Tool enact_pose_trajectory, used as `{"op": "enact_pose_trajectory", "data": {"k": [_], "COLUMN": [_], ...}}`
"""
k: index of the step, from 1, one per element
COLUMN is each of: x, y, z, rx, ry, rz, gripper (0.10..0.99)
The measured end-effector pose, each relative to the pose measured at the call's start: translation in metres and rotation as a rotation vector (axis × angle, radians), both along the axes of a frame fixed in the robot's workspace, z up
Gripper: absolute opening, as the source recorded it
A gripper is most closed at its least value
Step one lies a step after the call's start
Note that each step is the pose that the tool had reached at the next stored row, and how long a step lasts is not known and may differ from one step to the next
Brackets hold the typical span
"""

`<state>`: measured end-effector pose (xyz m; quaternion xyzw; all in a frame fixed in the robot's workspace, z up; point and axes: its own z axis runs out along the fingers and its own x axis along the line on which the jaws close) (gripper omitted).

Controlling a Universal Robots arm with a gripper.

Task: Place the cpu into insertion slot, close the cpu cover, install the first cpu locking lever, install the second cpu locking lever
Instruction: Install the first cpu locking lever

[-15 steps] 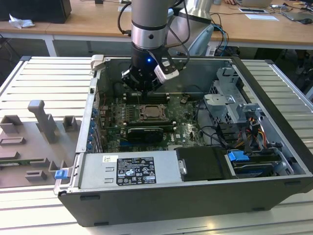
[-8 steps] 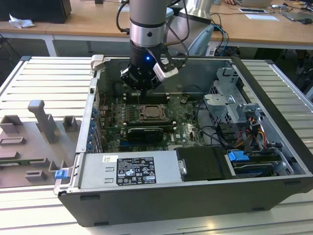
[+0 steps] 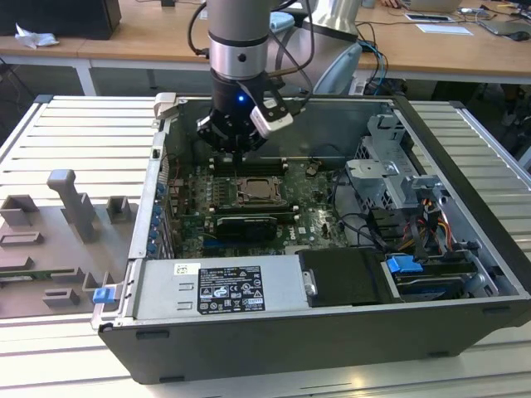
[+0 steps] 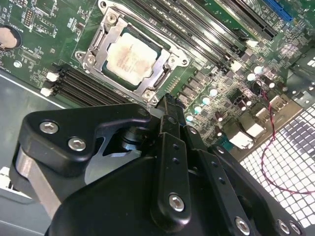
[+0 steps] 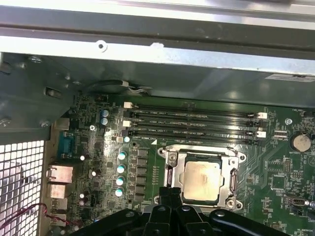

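Arm: UR arm reaches down into the open PC case [image 3: 465,166], which lies on its side on a slatted table [image 3: 83,133].
Gripper [image 3: 238,153]: hangs low over the motherboard [image 5: 275,167], near the socket. In ext. view it sits behind the socket and a bit toward the exterior view's left. It seems clear of the board.
Fingers: in first wrist view the tips [image 5: 170,191] look pressed together with nothing between them. Second wrist view [image 4: 169,101] shows them edge-on as one narrow black blade, also carrying nothing.
Cpu [image 4: 130,57]: seated flat in the insertion slot [image 5: 203,157], pale beige-silver face up and smudged. It shows in both wrist views and in ext. view as a small pale square mid-board.
Cpu cover [image 4: 101,42]: silvery frame lying down flat around the cpu, whose face shows through the cut-out. Screws at the frame corners.
Memory slots [image 5: 192,123]: long black rows w/ white end clips, just beside the socket on the gripper's side.
Coin cell [image 5: 299,142]: round and silver, on the board, well apart from the socket.
Rear I/O: perforated grille [image 4: 290,152] w/ a thin red wire [image 4: 268,128] looped in front of it.
PSU [image 3: 216,286]: silver box w/ labels along the case's near edge in ext. view.
Fixture tray [image 3: 66,215]: grey moulded blocks on the table, at the exterior view's left, outside the case.
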<state>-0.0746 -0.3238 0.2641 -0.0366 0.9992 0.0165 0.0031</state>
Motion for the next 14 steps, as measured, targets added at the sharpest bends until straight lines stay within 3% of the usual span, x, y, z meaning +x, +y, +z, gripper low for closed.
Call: {"op": "enact_pose_trajectory", "data": {"k": [14], "x": [-0.0088], "y": [0.0000], "z": [0.0000], "rx": [0.000], "ry": [0.0000], "rz": [0.000], "gripper": [0.106]}}
